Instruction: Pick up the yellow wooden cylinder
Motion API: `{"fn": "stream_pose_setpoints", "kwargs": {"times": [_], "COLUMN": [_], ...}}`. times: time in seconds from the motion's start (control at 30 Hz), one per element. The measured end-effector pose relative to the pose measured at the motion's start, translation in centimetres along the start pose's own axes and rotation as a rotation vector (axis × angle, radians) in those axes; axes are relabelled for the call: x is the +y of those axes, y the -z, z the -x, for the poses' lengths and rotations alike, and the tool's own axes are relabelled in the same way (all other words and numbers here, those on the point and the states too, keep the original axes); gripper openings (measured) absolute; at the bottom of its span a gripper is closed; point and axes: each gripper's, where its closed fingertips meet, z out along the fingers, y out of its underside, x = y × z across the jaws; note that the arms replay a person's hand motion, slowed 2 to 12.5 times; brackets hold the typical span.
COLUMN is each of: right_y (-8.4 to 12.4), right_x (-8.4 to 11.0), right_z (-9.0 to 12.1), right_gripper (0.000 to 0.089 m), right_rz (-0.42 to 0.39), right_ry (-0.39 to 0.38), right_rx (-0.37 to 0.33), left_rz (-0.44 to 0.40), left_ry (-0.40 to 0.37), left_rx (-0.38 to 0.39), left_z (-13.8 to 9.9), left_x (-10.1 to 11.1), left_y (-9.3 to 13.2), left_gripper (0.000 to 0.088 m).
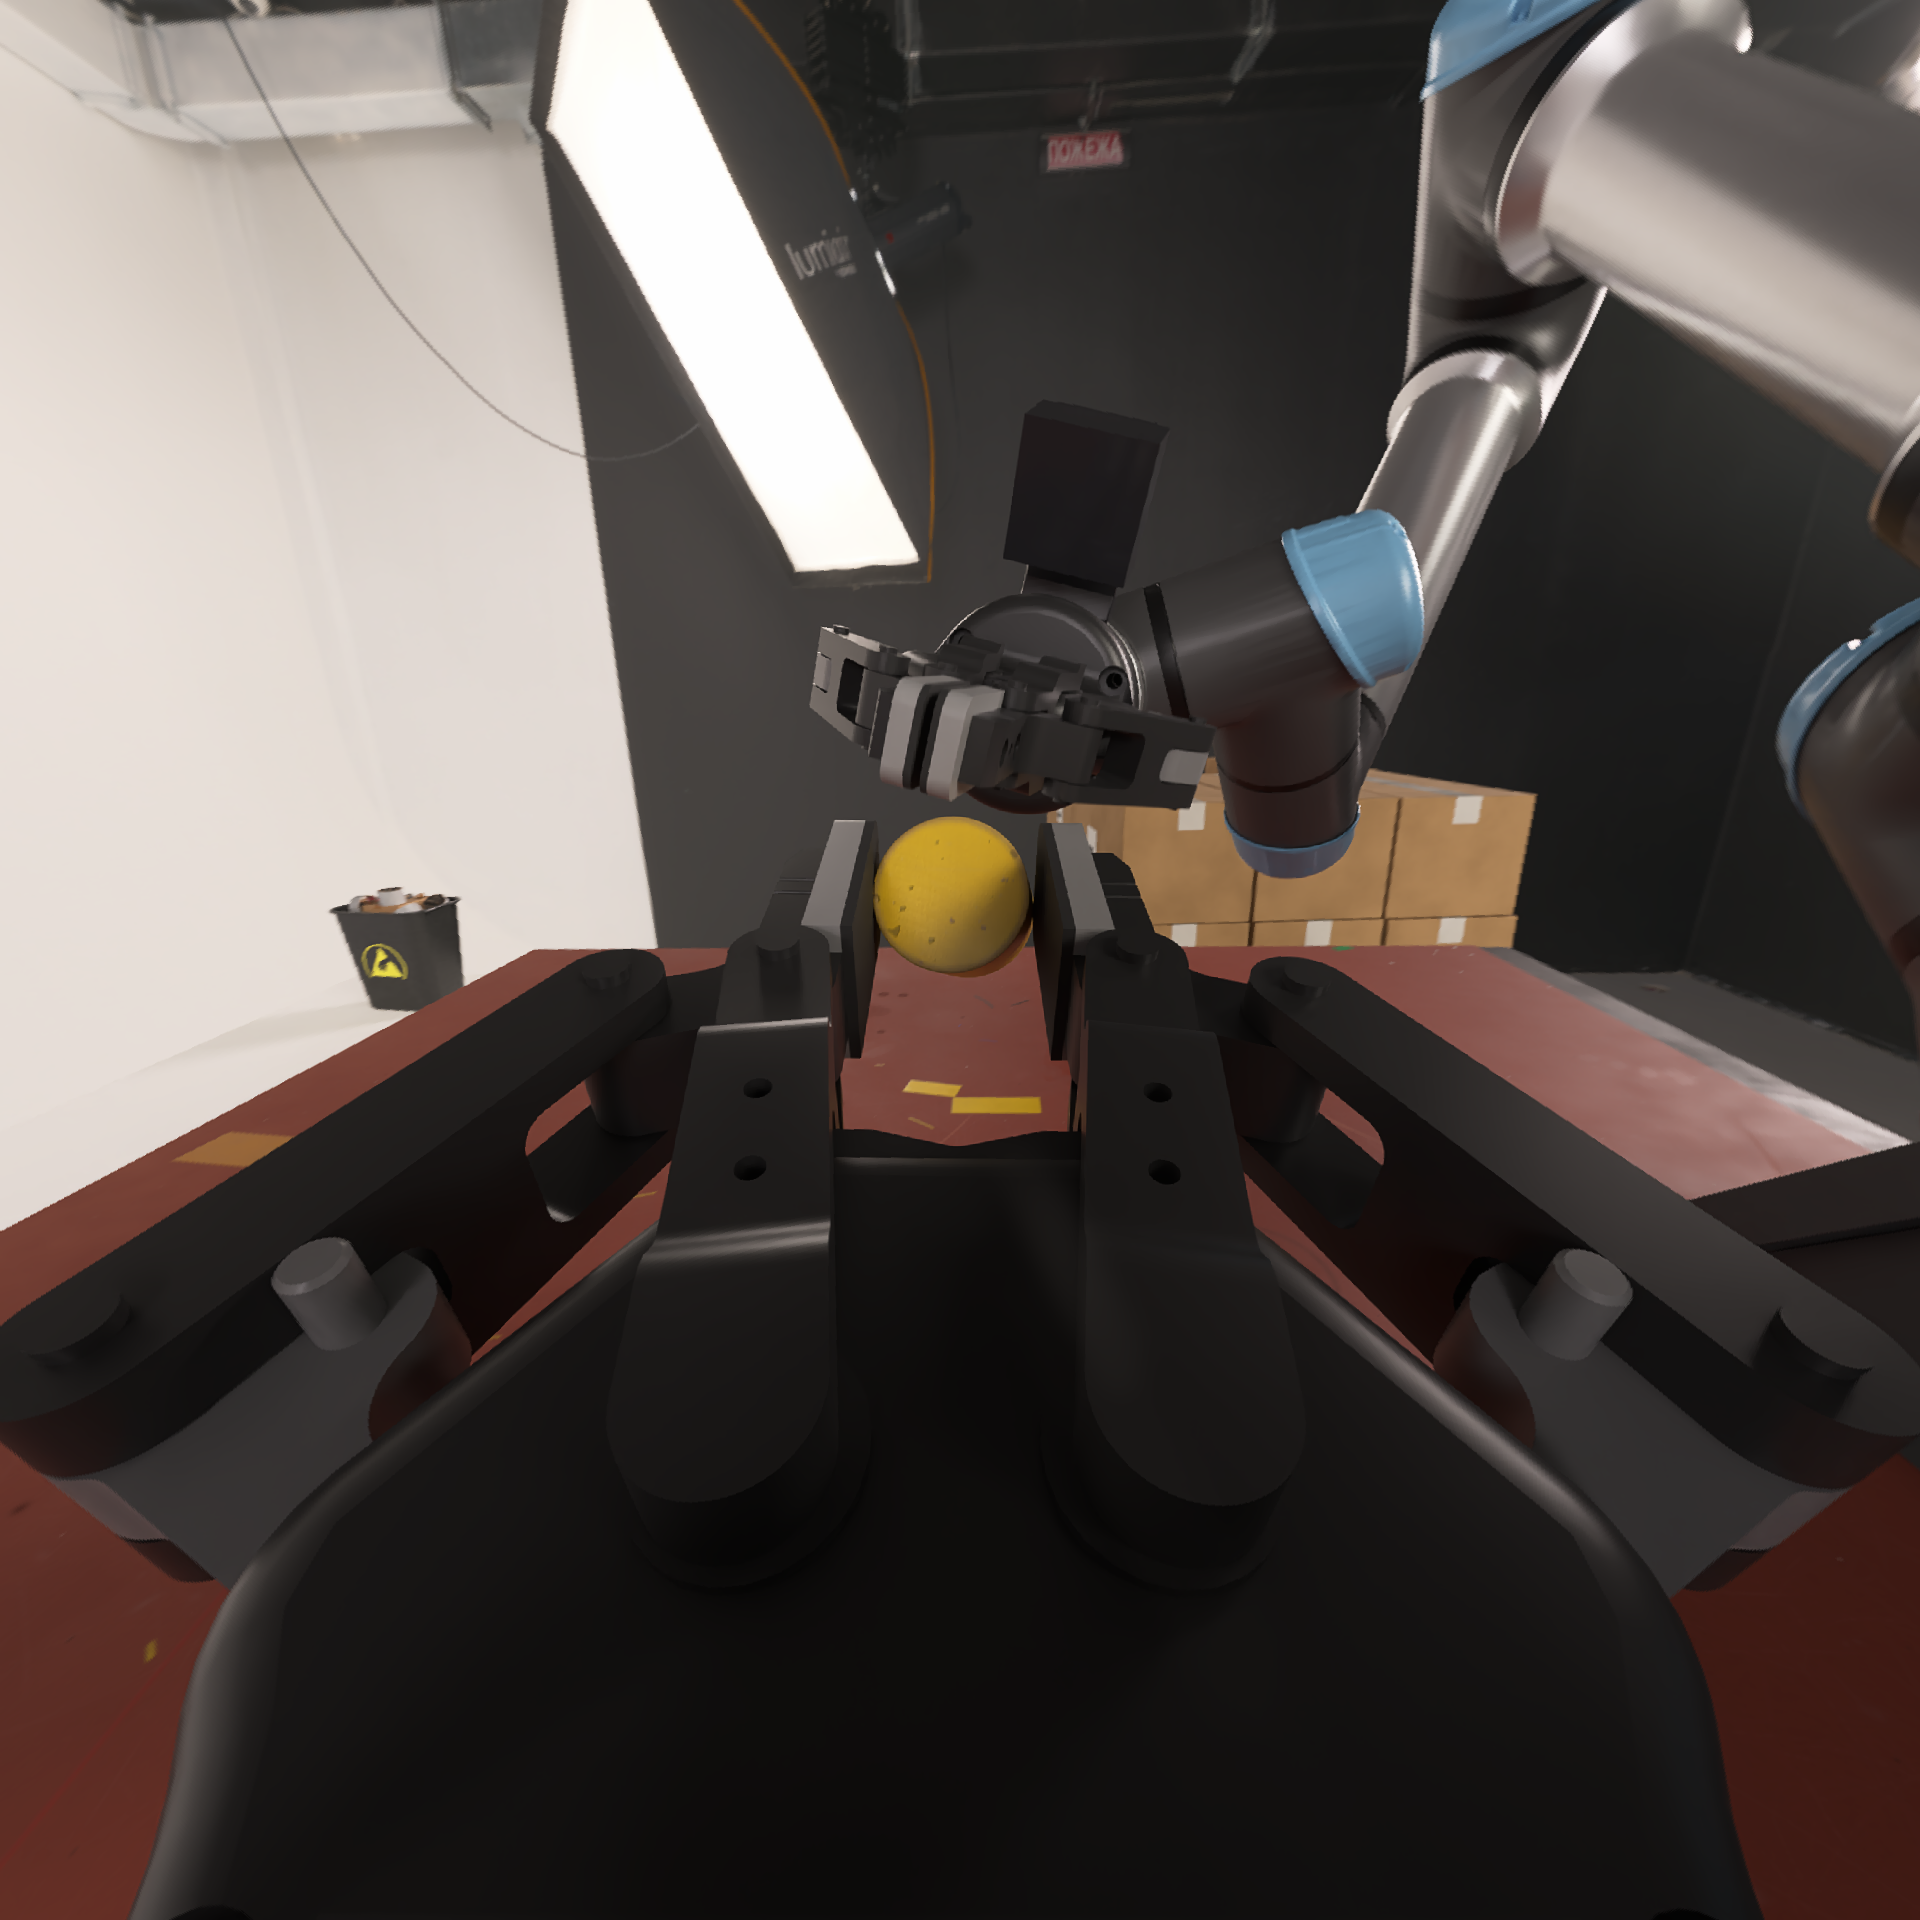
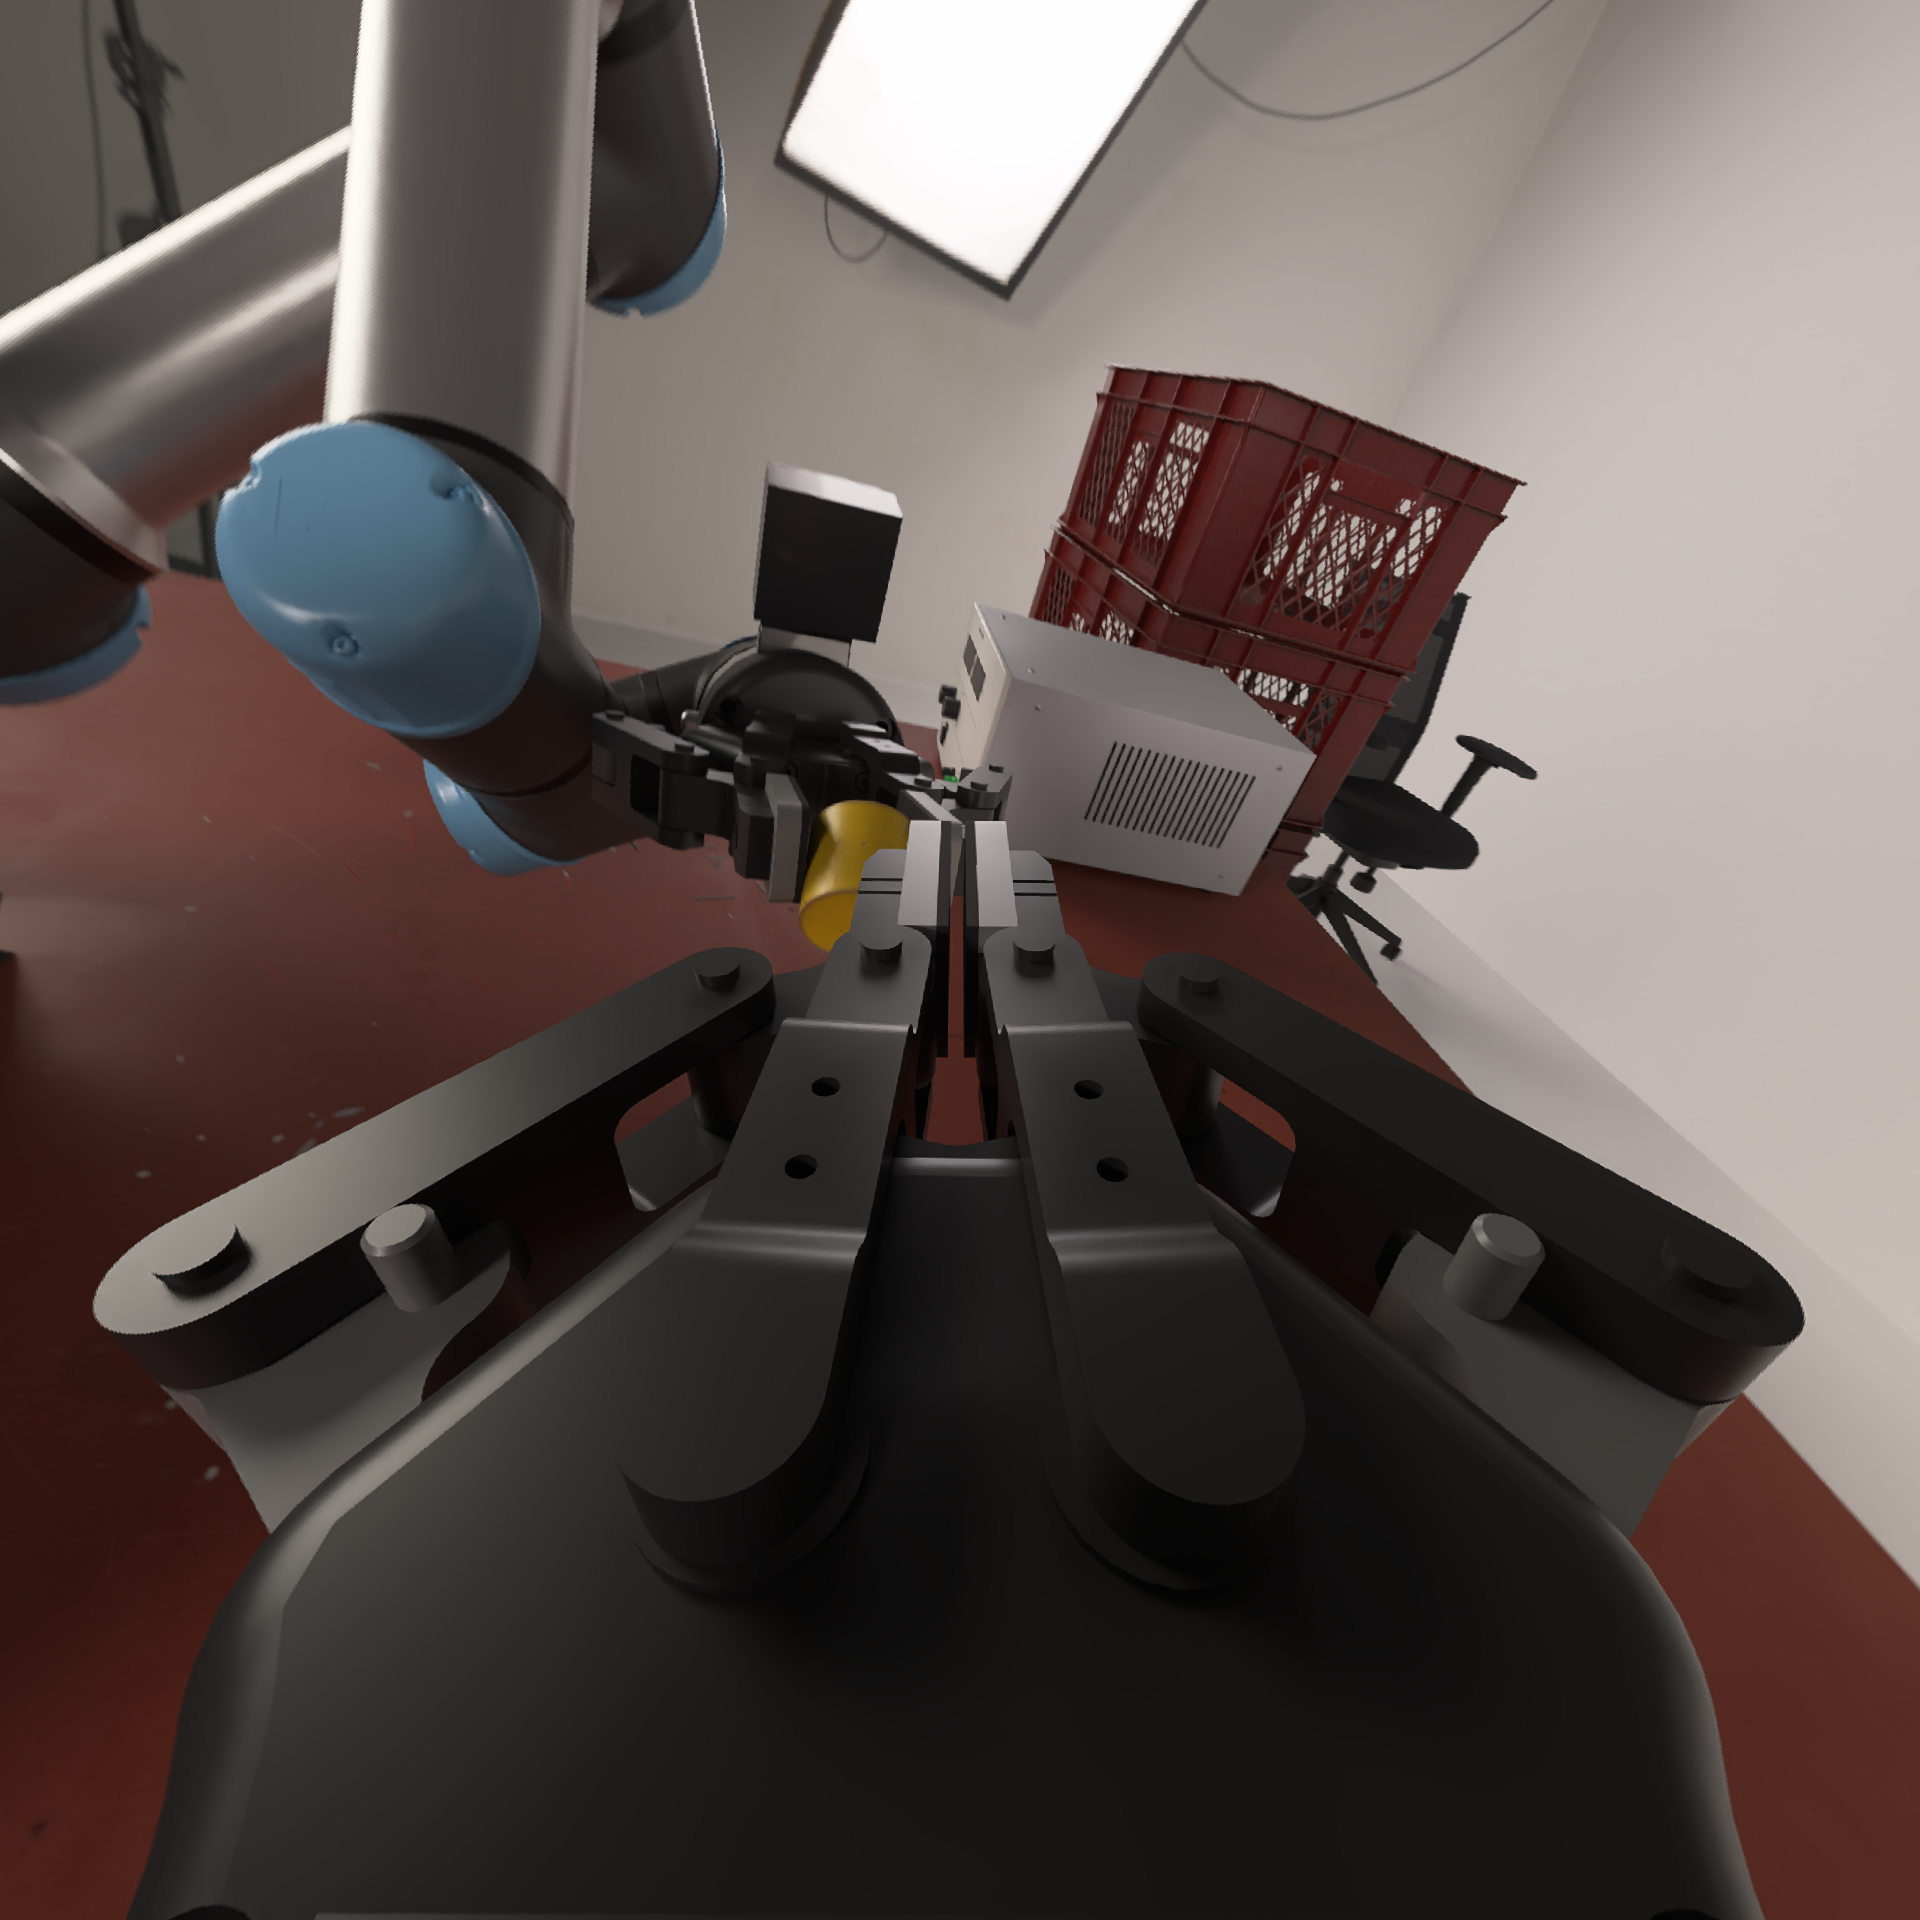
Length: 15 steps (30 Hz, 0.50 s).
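The yellow wooden cylinder (image 1: 951, 896) is held end-on between the two pads of my left gripper (image 1: 953, 899), clear above the dark red table (image 1: 364, 1101). In the right wrist view the cylinder (image 2: 847, 860) shows its side, gripped by the left gripper (image 2: 831, 847), just left of my right gripper's tips. My right gripper (image 2: 958, 868) is shut with nothing between its pads. In the left wrist view the right gripper (image 1: 920, 743) hangs shut just above and behind the cylinder, apart from it.
The right arm (image 1: 1558, 312) reaches in from the upper right. Yellow tape pieces (image 1: 971, 1097) lie on the table. A white metal box (image 2: 1122, 748) stands on the table's far edge, with red crates (image 2: 1278, 551) and an office chair (image 2: 1403, 821) behind. Cardboard boxes (image 1: 1351, 862) and a black bin (image 1: 395, 951) stand off-table.
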Motion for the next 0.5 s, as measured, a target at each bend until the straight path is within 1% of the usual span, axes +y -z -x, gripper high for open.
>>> {"fn": "stream_pose_setpoints", "kwargs": {"times": [0.27,0.37,0.5], "right_y": [-0.5,-0.6,-0.6], "right_x": [-0.3,-0.6,-0.9], "right_z": [-0.1,-0.2,-0.3], "right_gripper": [0.0026,0.0027,0.0027], "right_rz": [0.137,0.176,0.215], "right_ry": [0.119,0.158,0.198], "right_rx": [0.053,0.069,0.076], "left_rz": [-0.067,-0.081,-0.082], "left_ry": [0.072,0.100,0.137], "left_rx": [0.085,0.112,0.129], "left_z": [-0.3,-0.2,0.1], "left_x": [-1.7,-2.2,-2.5], "left_y": [-0.5,-0.7,-0.9], "left_gripper": [0.0271,0.0271,0.0271]}}
